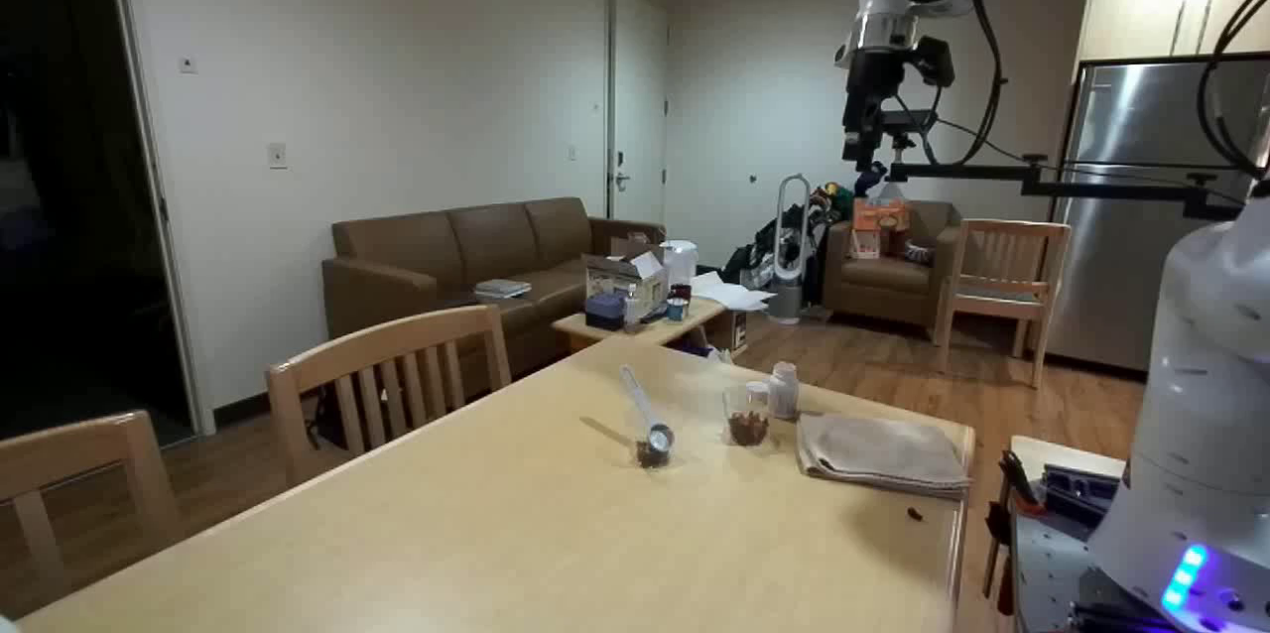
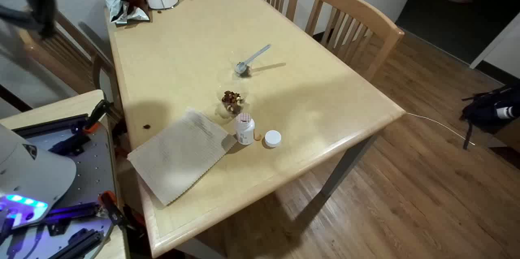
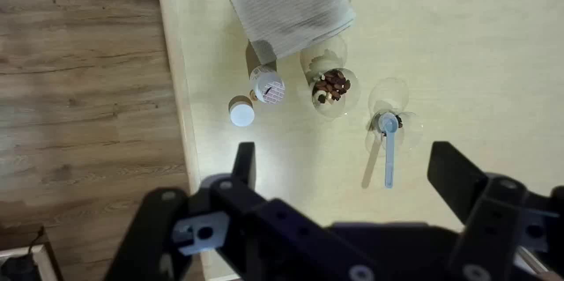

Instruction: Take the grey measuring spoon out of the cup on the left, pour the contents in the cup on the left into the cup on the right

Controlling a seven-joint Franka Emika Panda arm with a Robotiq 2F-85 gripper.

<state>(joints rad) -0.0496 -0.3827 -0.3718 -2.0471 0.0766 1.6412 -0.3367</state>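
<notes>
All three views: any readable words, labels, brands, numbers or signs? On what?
None readable. Print or marks that show, all illegible:
White bottle: label print, too small.
Bottle's top seal: repeated print, too small.
Crumpled bag: too blurred.
Open box: too blurred.
Dark sticker on robot base: too small.
Measuring spoon: no legible marking.

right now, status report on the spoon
Fingers open, nothing held. Measuring spoon in clear cup, handle sticking out. Nut cup nearby, possible snag.
</notes>
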